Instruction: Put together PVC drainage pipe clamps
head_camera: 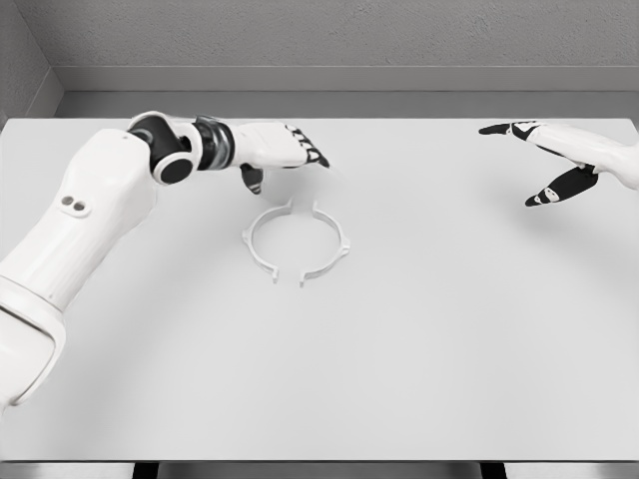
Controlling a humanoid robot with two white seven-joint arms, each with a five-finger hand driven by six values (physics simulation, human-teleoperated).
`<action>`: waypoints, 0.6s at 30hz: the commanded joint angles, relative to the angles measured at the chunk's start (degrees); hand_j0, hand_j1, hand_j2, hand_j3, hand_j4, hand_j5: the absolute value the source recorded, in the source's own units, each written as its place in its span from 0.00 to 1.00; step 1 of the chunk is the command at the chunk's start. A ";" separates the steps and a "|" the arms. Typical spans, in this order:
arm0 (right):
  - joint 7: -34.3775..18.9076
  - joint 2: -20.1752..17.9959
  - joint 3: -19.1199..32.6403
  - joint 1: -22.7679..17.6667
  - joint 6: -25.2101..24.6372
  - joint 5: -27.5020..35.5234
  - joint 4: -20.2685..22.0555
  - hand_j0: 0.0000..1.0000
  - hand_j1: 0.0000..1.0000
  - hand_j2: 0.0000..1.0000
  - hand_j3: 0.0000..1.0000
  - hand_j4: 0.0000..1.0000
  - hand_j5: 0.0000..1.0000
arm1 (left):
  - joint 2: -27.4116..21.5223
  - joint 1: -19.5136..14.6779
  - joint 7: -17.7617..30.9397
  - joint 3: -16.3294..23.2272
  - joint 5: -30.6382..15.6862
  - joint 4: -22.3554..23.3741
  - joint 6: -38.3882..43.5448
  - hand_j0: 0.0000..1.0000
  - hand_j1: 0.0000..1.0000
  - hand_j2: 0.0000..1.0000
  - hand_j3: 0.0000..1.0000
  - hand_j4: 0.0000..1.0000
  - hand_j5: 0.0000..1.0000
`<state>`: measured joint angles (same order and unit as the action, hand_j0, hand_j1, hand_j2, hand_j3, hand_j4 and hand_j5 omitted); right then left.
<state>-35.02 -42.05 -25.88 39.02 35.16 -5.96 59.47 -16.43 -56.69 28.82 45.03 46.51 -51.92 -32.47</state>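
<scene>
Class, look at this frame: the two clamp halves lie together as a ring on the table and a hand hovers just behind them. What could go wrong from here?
1. The left hand hangs close behind the clamp ring; a careless descent could knock the halves apart.
2. Small gaps show at the ring's front and back, so the halves look merely placed together and may shift easily.
3. The right hand is open far off and cannot steady the ring.

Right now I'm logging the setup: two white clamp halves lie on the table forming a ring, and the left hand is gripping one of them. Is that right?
Not quite. In the head view the left hand hovers open just behind the clamp halves, gripping nothing. Both halves do lie on the table as a ring.
</scene>
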 commanded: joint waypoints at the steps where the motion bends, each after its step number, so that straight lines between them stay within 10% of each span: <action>1: 0.02 -0.05 0.04 0.00 -0.16 0.43 0.03 1.00 1.00 1.00 1.00 1.00 1.00 | -10.10 0.09 0.27 -1.26 -12.84 -4.15 -2.53 1.00 1.00 1.00 1.00 1.00 1.00; 18: 0.02 -0.40 0.66 -0.35 -0.16 0.51 0.38 1.00 1.00 1.00 1.00 1.00 1.00 | -3.25 4.66 -0.17 -1.79 -4.23 -0.28 -2.53 1.00 1.00 1.00 1.00 1.00 1.00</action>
<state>-35.03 -42.41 -25.30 38.58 35.16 -5.89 59.74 -21.07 -52.03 28.70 43.28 40.83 -52.74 -35.13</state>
